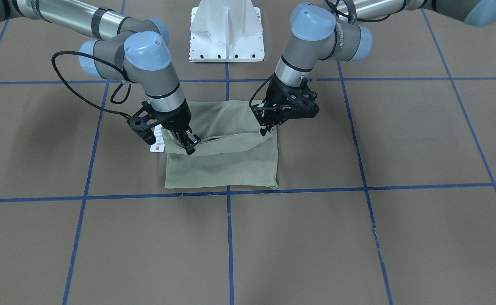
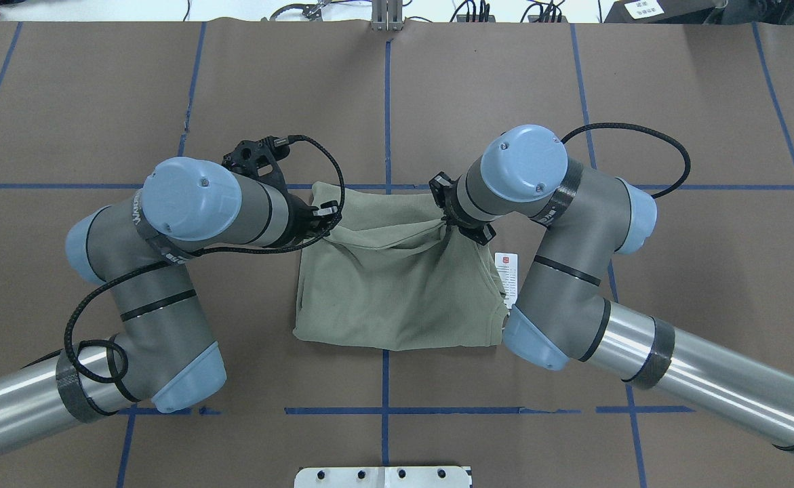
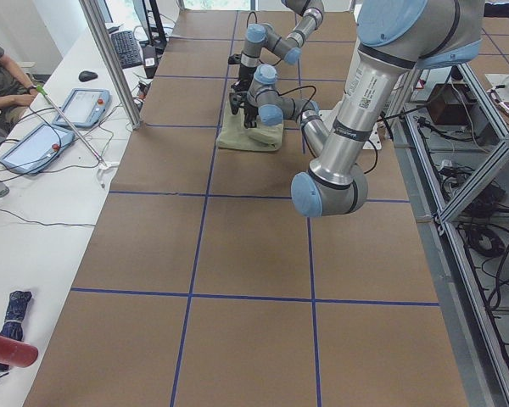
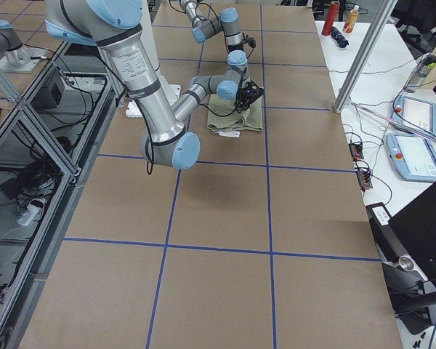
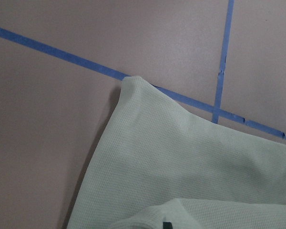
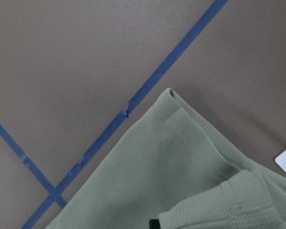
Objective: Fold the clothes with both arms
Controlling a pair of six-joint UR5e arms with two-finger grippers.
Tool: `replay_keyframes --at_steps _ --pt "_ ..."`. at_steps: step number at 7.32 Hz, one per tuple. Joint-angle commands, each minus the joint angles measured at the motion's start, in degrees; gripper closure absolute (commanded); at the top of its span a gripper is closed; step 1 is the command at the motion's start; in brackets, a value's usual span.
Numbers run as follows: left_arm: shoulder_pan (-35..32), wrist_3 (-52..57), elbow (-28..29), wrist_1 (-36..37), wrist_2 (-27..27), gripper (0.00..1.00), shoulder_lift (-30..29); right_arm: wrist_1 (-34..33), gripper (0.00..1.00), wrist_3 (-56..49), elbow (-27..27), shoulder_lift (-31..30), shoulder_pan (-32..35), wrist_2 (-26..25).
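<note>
My left arm [image 1: 315, 46] and right arm [image 1: 154, 72] are bent at the elbow, wrists tipped down over the shirt [image 1: 231, 165] on the bench [image 1: 358, 237]. Left pincer [image 1: 266, 130] and right pincer [image 1: 189, 147] are each pinched shut on its raised fold (one per side). The hang tag [image 1: 157, 142] pokes out by the right one, print too small to read. The shirt's a near-square, edges along the blue tape [image 1: 229, 237].

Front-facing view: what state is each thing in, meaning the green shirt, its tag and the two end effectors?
shirt: partly folded, one edge raised and sagging between the arms.
left end effector: shut on the shirt's edge.
right end effector: shut on the shirt's edge.
hang tag: lying beside the shirt.
</note>
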Motion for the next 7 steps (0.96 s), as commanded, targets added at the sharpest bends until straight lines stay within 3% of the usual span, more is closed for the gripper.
replay_keyframes --at_steps 1,2,3,4,6,7 --pt "-0.88 0.01 1.47 -0.06 -0.01 1.0 -1.38 0.25 1.0 -0.03 -1.39 1.02 0.44 0.57" --pt "-1.32 -0.51 3.39 0.12 0.08 0.67 -3.12 0.25 0.1 -0.29 -2.95 1.55 0.53 0.39" --pt "-3.94 -0.17 6.02 -0.14 0.08 0.01 -4.53 0.25 0.0 -0.81 -6.54 3.47 2.44 0.48" --pt "-7.44 0.01 10.58 -1.02 -0.18 0.0 -6.37 0.6 0.0 -1.34 -10.75 5.49 4.81 0.56" --pt "-8.53 0.18 10.97 -1.55 -0.54 0.0 -6.13 2.8 0.0 -7.62 -13.6 6.04 7.2 1.87" --pt "-10.01 2.45 10.89 -1.47 -4.89 0.0 -5.78 2.63 0.0 -13.07 -13.43 5.43 9.9 7.63"
